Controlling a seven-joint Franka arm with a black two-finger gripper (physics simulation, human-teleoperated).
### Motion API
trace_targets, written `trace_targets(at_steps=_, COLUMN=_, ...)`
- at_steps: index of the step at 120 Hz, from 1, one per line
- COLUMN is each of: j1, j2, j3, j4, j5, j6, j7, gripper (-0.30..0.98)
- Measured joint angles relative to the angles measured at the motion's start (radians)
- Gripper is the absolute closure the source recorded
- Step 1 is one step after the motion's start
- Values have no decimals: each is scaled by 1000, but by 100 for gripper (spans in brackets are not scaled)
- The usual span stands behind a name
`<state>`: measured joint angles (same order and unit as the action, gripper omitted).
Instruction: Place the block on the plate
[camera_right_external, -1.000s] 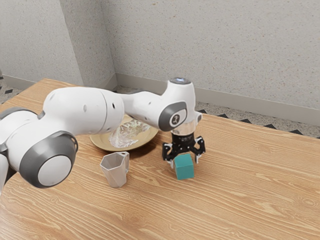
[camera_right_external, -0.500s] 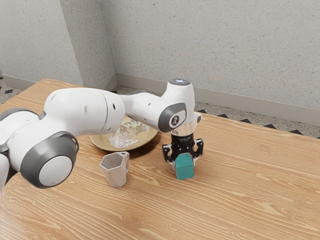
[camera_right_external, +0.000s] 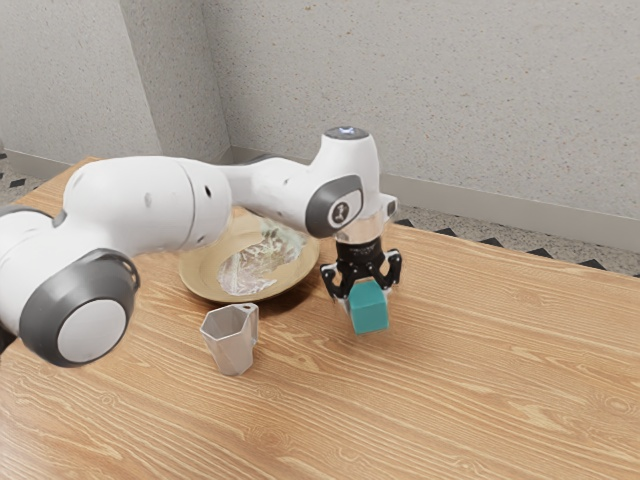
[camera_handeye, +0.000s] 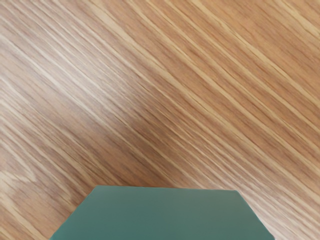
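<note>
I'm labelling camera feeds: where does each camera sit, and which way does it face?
Exterior view: at the arm's side, looking down across the table at mug, plate and block; my arm and gripper show.
Wrist view: on my hand, facing down at the table, block at the lower edge.
Both share the block and some table.

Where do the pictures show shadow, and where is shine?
Exterior view: dark shadow on the table along the plate's near edge, pale glassy glints inside the plate; wrist view: whitish sheen over part of the table, soft dark shadow just past the block.
</note>
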<state>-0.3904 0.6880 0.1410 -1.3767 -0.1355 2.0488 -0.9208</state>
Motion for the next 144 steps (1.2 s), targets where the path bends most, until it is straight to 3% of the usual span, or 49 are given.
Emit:
trace_targets(at_steps=60, j1=207, j2=-75, j3=-24, j4=47, j5=35, j6=-9, j7=5, gripper=30)
trace_targets(at_steps=98, j1=330, j2=-6, j3=-43, j4=154, j5=61, j6=22, j7=6, gripper=30)
trace_targets(at_steps=144, j1=432, j2=10, j3=-46, j4=91, j5=76, j6=78, j7=5, gripper=30)
